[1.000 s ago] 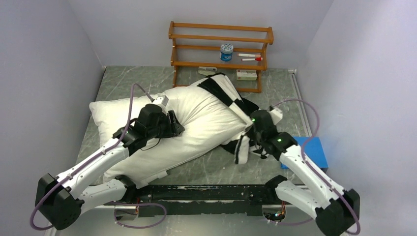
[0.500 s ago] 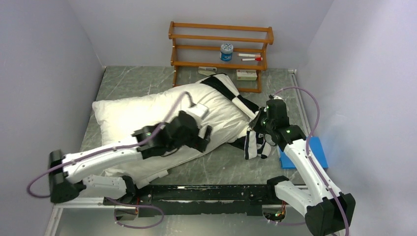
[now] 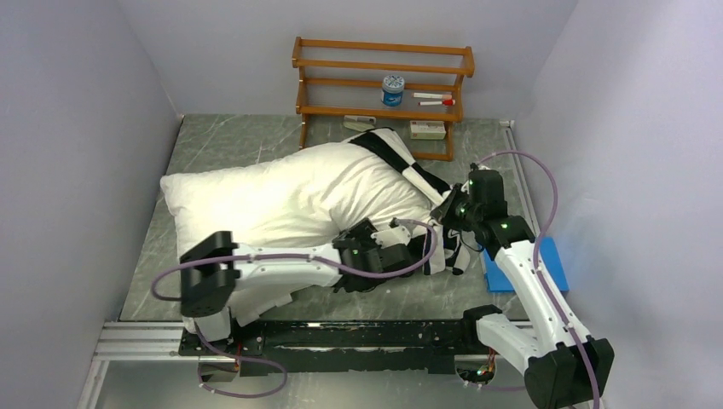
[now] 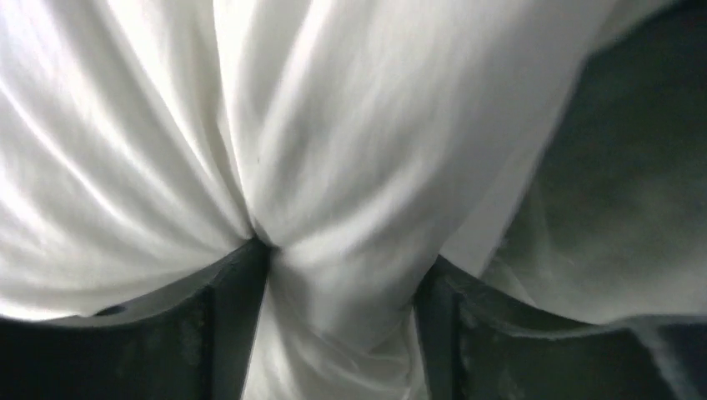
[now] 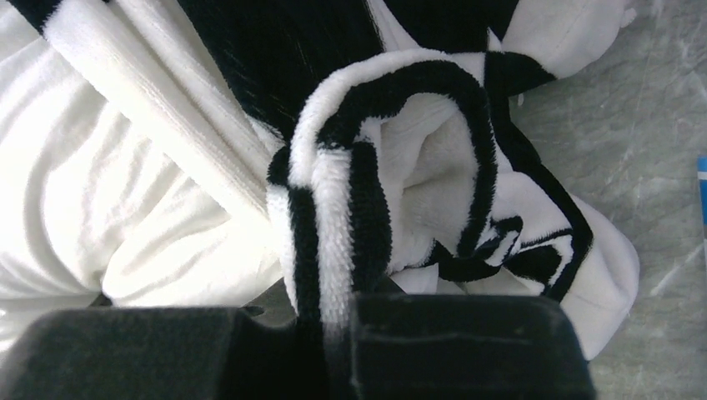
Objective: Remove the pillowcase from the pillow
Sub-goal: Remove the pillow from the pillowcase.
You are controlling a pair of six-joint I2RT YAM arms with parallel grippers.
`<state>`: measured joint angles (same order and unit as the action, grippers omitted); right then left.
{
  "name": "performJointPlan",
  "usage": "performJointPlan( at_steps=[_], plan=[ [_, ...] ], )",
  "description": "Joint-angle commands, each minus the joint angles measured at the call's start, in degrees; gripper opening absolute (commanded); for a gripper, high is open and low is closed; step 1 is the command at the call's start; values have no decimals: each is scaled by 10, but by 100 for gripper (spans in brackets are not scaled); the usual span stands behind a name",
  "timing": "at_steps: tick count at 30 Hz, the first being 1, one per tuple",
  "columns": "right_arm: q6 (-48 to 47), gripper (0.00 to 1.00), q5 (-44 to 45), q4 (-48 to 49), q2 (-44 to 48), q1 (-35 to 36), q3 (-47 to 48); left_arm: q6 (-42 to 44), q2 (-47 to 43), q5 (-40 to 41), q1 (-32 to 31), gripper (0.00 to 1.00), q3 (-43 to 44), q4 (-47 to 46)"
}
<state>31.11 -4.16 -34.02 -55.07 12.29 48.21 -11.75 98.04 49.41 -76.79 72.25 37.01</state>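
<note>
**Right gripper clamped on cloth at the pillow's right end**

The left gripper [image 4: 338, 333] is closing on a fold of the white pillow [image 4: 167, 150] between its fingers. The right gripper [image 5: 329, 333] is clamped on the striped edge of the pillowcase [image 5: 375, 167]. In the top view the pillow lies across the middle of the frame on the table [image 3: 230, 141], its left part bare. The pillowcase is bunched over its right end, right of centre. A blue pad [image 3: 552, 260] lies at the right edge and a shelf [image 3: 384, 64] stands at the top

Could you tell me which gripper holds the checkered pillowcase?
The right gripper pinches the pillowcase by its striped edge; the left gripper is closing on the white pillow.
</note>
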Motion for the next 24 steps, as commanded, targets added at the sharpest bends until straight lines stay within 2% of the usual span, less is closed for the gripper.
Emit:
performJointPlan(
  at_steps=[1, 2, 3, 5, 8, 10, 12, 15, 17, 18, 20, 24],
  plan=[
    [-5, 0, 3, 26, 17, -38, 37, -160, 94, 176, 47, 45, 51, 179],
    [-7, 0, -1, 25, 17, -42, 41, -190, 105, 193, 54, 24, 62, 211],
    [-11, 0, -3, 21, 16, -45, 46, -228, 108, 209, 58, 7, 81, 249],
    [-22, 0, 4, 10, 15, -50, 66, -247, 92, 224, 63, 5, 103, 291],
    [-47, 0, -14, -4, 7, -53, 121, -153, 21, 214, 73, 5, 141, 264],
    [-70, 0, -90, -4, -8, -53, 176, -27, -42, 171, 82, 5, 163, 188],
    [-85, 0, -222, -14, -46, -52, 249, 87, -101, 131, 88, 5, 190, 127],
    [-85, 0, -375, -18, -95, -51, 355, 108, -137, 61, 126, 5, 294, 170],
    [-73, 0, -434, 2, -105, -50, 395, 110, -156, 28, 153, 5, 334, 193],
    [-73, 0, -440, 6, -106, -50, 404, 128, -166, 31, 161, 5, 338, 196],
    [-90, 3, -391, -26, -111, -49, 419, 131, -182, 39, 176, 5, 334, 204],
    [-142, 3, -152, -138, -144, -49, 398, 121, -205, 28, 200, 5, 303, 207]
  ],
)
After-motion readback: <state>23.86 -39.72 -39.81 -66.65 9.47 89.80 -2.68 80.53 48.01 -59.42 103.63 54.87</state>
